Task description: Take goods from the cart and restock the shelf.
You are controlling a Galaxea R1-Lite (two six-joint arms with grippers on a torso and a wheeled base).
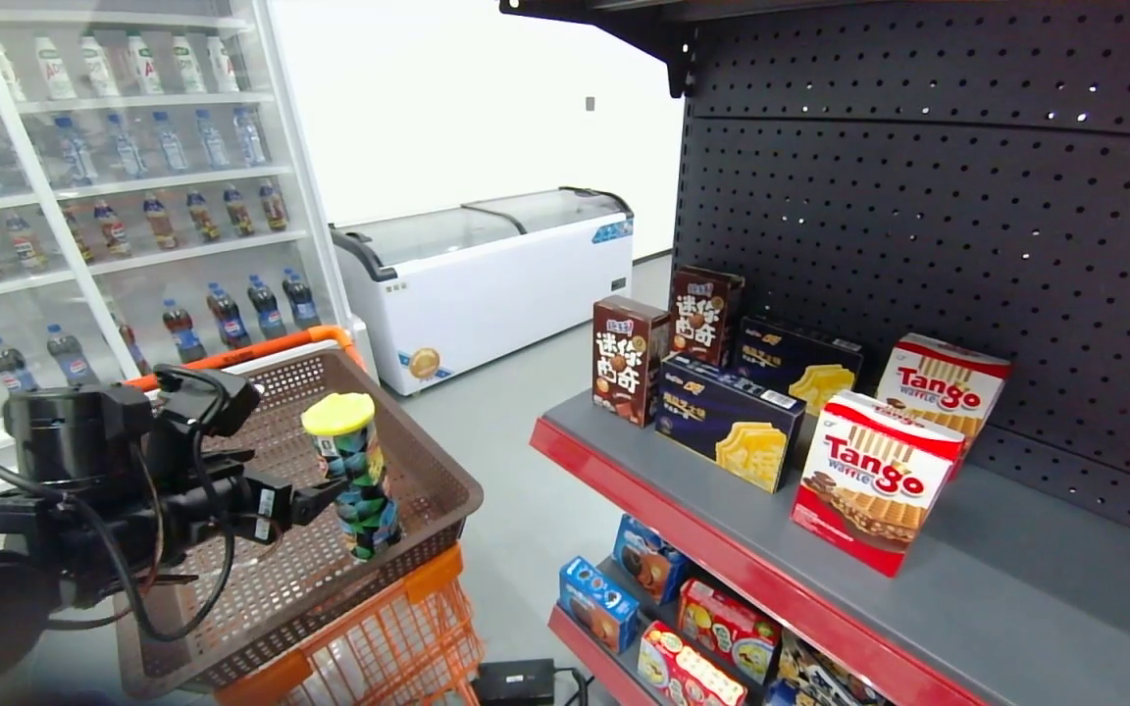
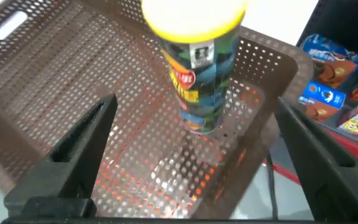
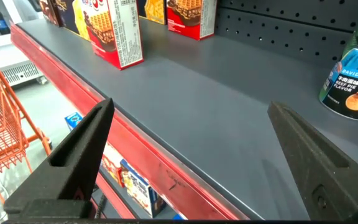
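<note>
The can (image 1: 356,480) is stood near-upright, lid up, just beyond the wide-open, empty left claw (image 2: 194,102). The right claw (image 3: 191,106) is likewise spread, empty.

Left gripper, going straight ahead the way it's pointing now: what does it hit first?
The yellow-lidded can, standing in the brown basket, centred ahead of the open left gripper. It looks close, though exact depth is unclear. Past it comes the basket's perforated wall.
</note>
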